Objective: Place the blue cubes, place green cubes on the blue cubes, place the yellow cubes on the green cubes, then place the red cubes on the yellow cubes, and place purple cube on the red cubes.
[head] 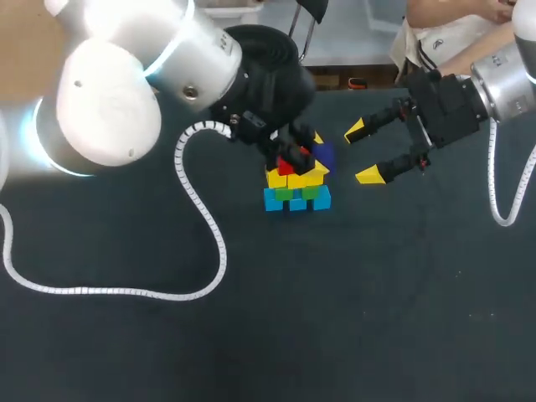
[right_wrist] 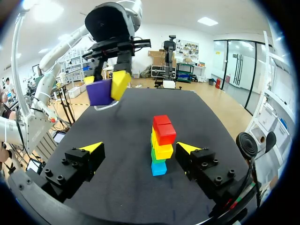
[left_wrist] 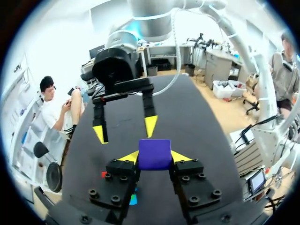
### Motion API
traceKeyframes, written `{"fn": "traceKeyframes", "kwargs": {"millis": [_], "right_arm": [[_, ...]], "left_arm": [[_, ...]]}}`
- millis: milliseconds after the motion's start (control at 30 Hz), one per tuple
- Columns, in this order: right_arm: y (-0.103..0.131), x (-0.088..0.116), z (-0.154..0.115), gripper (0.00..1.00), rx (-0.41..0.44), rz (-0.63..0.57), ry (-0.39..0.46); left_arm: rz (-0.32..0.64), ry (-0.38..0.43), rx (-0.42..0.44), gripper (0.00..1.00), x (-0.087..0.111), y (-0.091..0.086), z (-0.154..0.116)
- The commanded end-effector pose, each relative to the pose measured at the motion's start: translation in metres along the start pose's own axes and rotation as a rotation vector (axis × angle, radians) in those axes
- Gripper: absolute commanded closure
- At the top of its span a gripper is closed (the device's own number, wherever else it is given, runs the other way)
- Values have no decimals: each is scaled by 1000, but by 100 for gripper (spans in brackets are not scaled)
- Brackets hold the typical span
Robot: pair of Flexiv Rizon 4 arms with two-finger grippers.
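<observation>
A stack of cubes [head: 296, 188] stands mid-table: blue at the bottom, then green, yellow [right_wrist: 162, 150] and red [right_wrist: 163, 129] on top. My left gripper [left_wrist: 154, 157] is shut on the purple cube [left_wrist: 154, 153]. In the head view the left gripper [head: 308, 151] hangs just above the stack, and the purple cube [head: 324, 155] shows at its right side. My right gripper [head: 366, 152] stands open and empty a little to the right of the stack. In the right wrist view the stack [right_wrist: 160, 146] lies ahead of the right gripper [right_wrist: 139, 147], with the purple cube [right_wrist: 98, 93] held higher, off to one side.
The left arm's white cable [head: 201, 226] loops across the dark table [head: 352, 318] left of the stack. My left arm's bulky wrist [head: 260, 75] covers the table behind the stack. Bare table lies in front of and to the right of the stack.
</observation>
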State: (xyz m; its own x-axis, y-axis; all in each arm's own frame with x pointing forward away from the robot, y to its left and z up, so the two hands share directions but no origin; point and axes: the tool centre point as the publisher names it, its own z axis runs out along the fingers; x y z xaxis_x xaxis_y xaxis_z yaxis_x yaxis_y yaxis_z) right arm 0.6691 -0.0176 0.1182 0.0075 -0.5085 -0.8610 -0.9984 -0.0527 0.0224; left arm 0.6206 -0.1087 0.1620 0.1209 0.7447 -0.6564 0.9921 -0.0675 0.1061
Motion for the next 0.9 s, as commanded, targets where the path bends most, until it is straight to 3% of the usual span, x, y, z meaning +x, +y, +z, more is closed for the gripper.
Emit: {"fn": "traceKeyframes", "kwargs": {"millis": [33,367,533,733,900], "right_arm": [[0,0,0,0,1,-1,-1],[0,0,0,0,1,-1,-1],[0,0,0,0,1,-1,-1],[0,0,0,0,1,-1,-1],[0,0,0,0,1,-1,-1]], "left_arm": [[-21,79,-20,100,3,2,0],[-98,130,-45,100,37,19,-4],[-105,139,-49,100,39,29,0],[-138,93,-25,100,42,40,14],[-154,119,-20,100,48,45,21]]}}
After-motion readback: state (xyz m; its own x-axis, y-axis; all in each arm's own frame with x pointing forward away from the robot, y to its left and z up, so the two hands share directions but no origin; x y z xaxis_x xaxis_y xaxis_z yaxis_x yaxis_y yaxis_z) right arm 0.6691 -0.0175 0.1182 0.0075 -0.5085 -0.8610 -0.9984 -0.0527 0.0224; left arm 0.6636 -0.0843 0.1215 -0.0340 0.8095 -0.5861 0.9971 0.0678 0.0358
